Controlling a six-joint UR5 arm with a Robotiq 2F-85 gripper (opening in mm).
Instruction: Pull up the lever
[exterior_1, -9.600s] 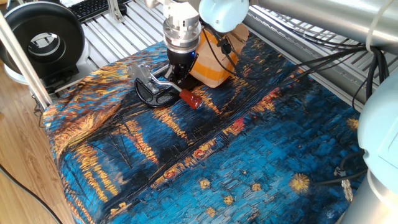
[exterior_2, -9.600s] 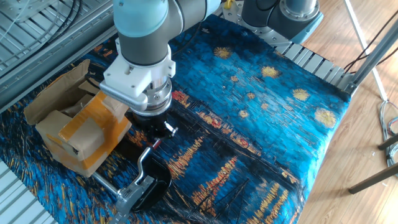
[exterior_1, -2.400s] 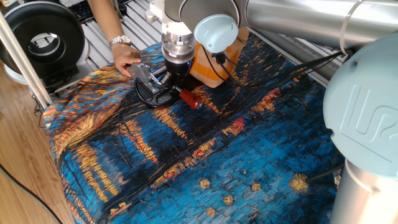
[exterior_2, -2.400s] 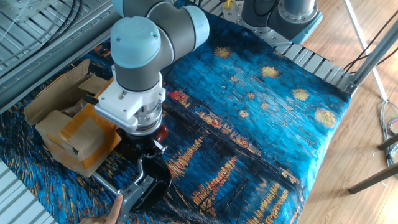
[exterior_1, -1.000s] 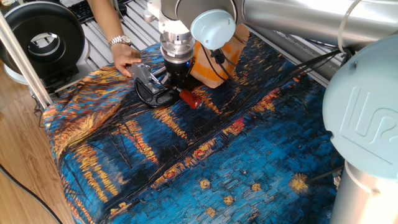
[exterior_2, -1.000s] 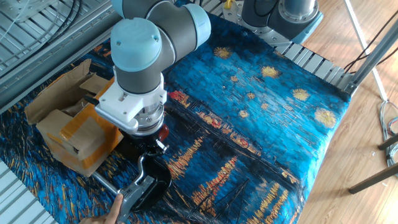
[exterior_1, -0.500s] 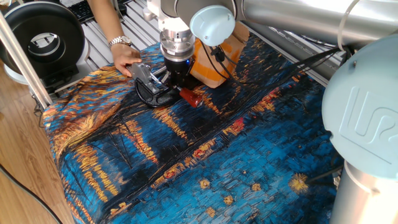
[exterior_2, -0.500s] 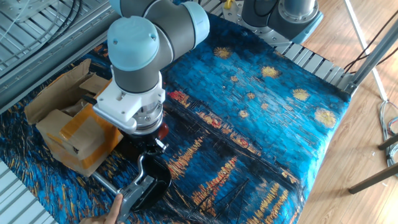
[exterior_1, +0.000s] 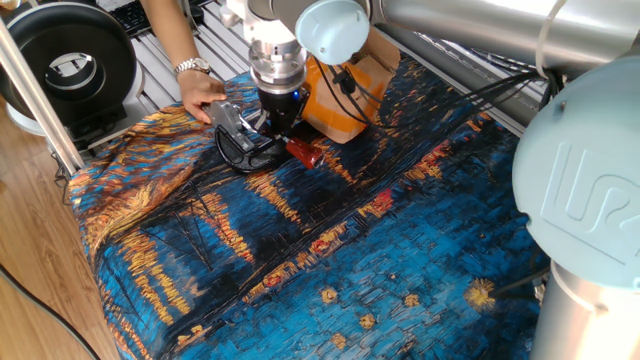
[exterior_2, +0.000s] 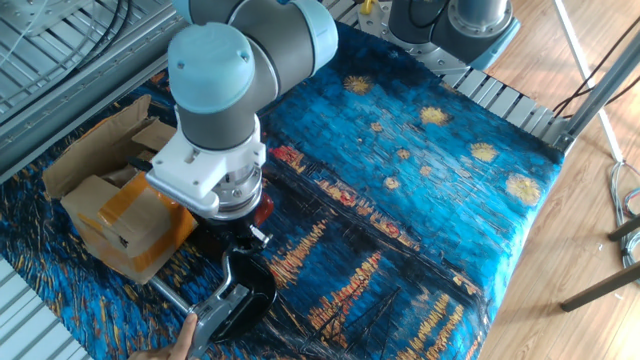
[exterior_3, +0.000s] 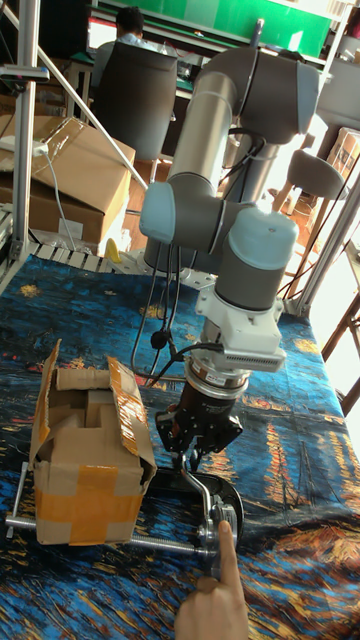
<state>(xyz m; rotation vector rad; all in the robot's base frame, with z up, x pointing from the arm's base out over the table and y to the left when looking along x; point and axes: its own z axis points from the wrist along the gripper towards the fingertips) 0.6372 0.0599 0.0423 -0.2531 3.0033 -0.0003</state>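
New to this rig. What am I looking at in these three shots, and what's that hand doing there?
One grey-and-blue robot arm works over a table covered with a blue-and-orange painted cloth. Two cameras watch the table from opposite sides; the tall picture looks at the arm head-on. Its gripper is down at the lever, a thin metal rod with a red-brown knob, hinged to a silver bracket on a black base. The fingers straddle the rod, but whether they are clamped is hard to tell. A person's hand presses on the bracket, probably to steady it. Beside it sits an orange-taped cardboard box.
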